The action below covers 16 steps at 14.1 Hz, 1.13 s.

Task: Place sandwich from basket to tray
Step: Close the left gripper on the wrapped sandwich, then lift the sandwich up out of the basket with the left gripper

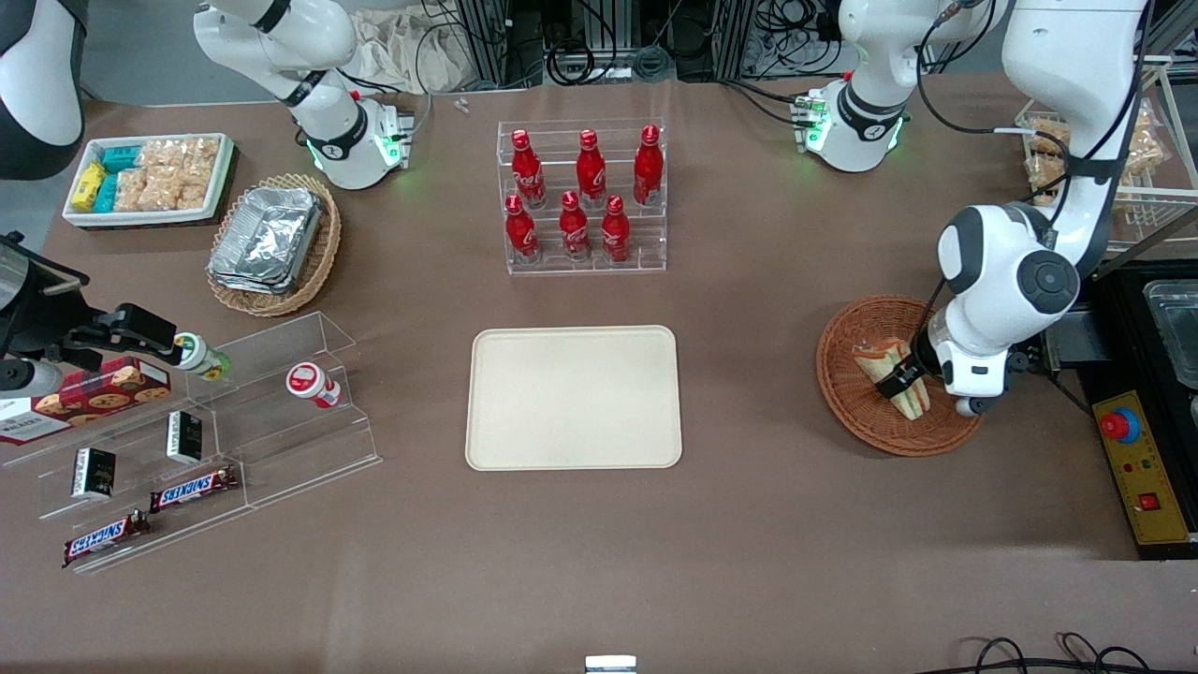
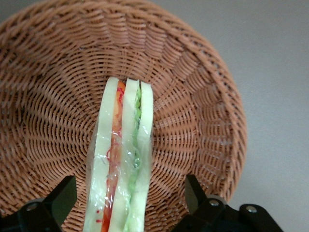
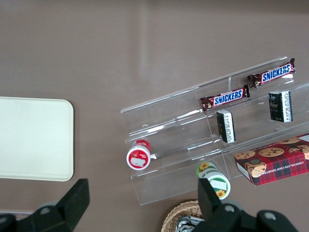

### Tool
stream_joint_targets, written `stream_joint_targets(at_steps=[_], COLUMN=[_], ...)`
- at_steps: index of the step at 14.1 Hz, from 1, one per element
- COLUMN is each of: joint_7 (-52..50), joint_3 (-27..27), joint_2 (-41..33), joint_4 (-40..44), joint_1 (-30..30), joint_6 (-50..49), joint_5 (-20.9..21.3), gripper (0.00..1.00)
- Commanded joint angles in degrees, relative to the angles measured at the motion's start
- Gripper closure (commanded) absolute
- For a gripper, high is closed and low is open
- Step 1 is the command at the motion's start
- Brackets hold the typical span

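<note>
Near the working arm's end of the counter, the sandwich (image 2: 121, 159) lies in the basket (image 1: 847, 388) between the wide-spread fingers of the claw (image 2: 128, 200), neither touching it.

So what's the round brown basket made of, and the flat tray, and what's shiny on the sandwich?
The basket looks like woven wicker, matte reddish-brown, with plaited strands. The tray seems like smooth matte cream plastic, though that is uncertain. The sandwich appears wrapped in clear glossy film that crinkles and glints. The tool sits open around it.
</note>
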Motion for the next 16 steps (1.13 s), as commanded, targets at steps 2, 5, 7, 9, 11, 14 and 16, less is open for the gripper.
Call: stream_joint_targets(at_steps=[2, 5, 7, 9, 11, 14, 16], joint_7=[-2.0, -2.1, -2.2, -2.5, -4.7, -7.4, -7.8], joint_3=[0.0, -0.1, -0.1, -0.1, -0.1, -0.6, -1.1], joint_2=[-0.6, -1.1, -2.9, -5.2, -6.6, -6.2, -4.6], joint_4=[-1.7, -1.5, -0.9, 2.2, 8.5, 19.7, 28.2], joint_1=[0.4, 1.2, 1.2, 1.2, 1.2, 0.6, -0.5], joint_6=[2.1, 1.3, -2.4, -8.6, -19.2, -30.8, -37.3], joint_5=[-0.5, -0.5, -0.5, -0.5, -0.5, -0.5, -0.6], gripper=[0.12, 0.79, 1.00, 1.00, 1.00, 1.00, 1.00])
